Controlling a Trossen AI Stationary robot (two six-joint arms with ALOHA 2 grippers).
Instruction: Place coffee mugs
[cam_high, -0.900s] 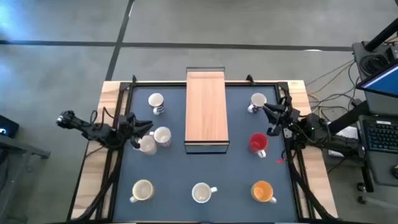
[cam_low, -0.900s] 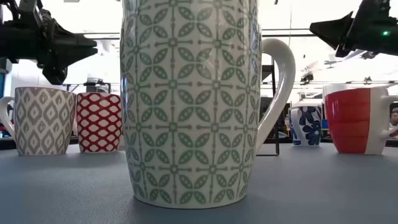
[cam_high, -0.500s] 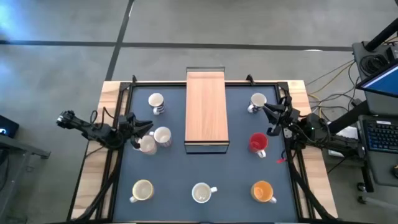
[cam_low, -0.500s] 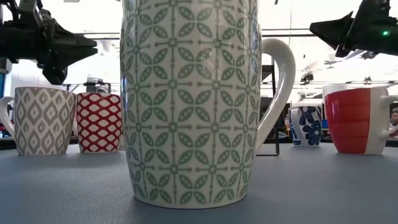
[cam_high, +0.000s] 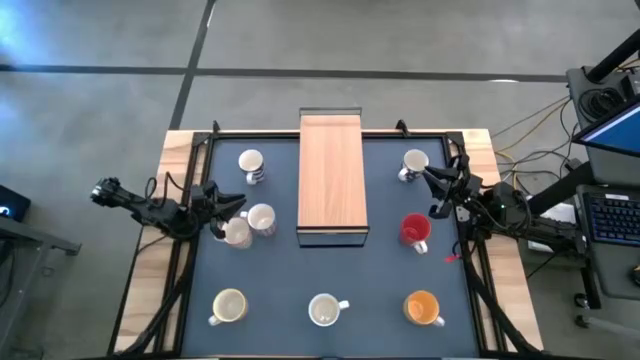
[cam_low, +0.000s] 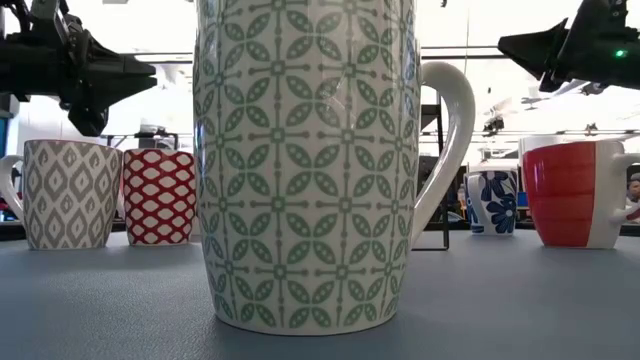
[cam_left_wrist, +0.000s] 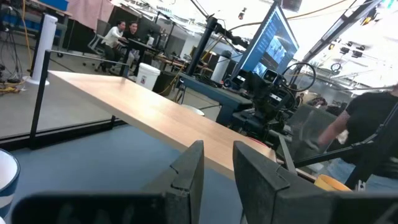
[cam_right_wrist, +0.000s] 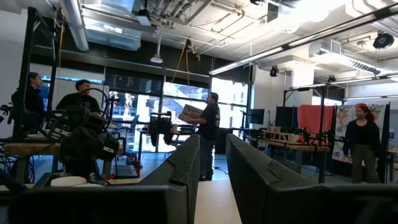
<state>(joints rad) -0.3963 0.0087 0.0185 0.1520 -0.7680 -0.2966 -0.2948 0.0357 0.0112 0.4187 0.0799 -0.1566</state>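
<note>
Eight coffee mugs (cam_high: 415, 230) stand upright; left hand (cam_high: 226, 212) and right hand (cam_high: 432, 190) slightly parted, empty.

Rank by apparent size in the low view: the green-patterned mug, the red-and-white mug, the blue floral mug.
1. Green-patterned mug, by far the largest, though it stands nearest the camera, so that is partly nearness.
2. Red-and-white mug.
3. Blue floral mug, smallest, and apparently farther back.

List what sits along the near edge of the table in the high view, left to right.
Cream mug → white mug, its handle pointing right → orange mug. All three stand upright and apart on the dark mat; neither hand is over this row.
</note>
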